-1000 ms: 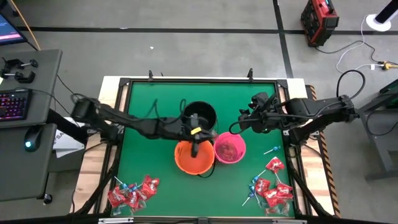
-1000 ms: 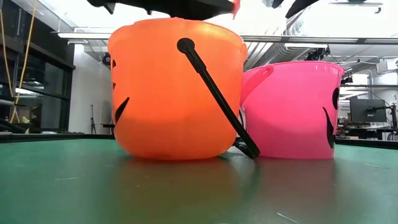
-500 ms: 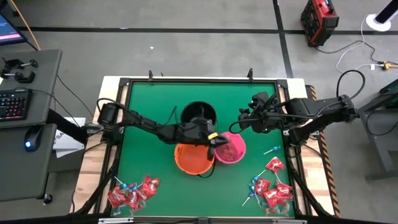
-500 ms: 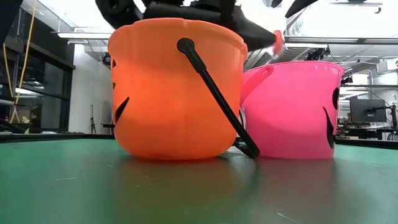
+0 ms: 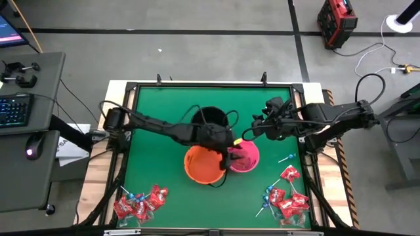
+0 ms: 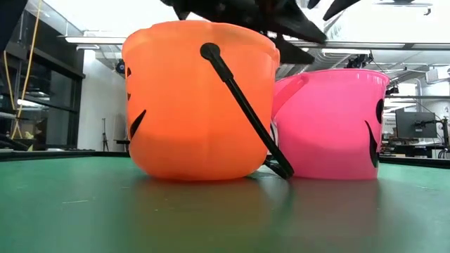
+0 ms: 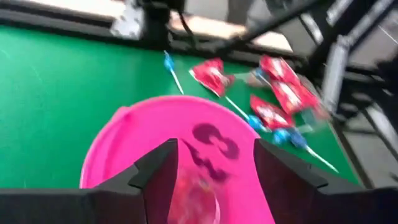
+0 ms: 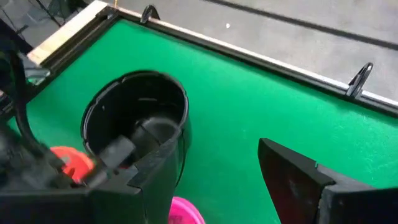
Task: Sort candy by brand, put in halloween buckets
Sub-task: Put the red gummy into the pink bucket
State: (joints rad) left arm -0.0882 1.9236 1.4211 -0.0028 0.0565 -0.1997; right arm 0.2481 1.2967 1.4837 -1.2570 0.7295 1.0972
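Pink is where the action is now: the left claw (image 5: 231, 149) is poised over the pink bucket (image 5: 247, 159) at the centre of the high view, and its fingers, pinched on a red packet a second ago above the orange bucket (image 5: 200, 167), are now spread apart. In the left wrist view a red wrapper (image 7: 198, 190) is seen down inside the pink pail between the parted fingers, so the piece is judged to have been dropped and delivered. The black bucket (image 5: 211, 119) is just above the orange one.

Over at centre right, the right claw (image 5: 257, 130) is held open above the green table (image 5: 157, 111), unchanged, with nothing gripped. Plenty remains to be sorted: one heap of red packets and blue lollipops (image 5: 140, 202) is left at the lower left, another heap (image 5: 285, 195) at the lower right. A return to either pile is expected next.
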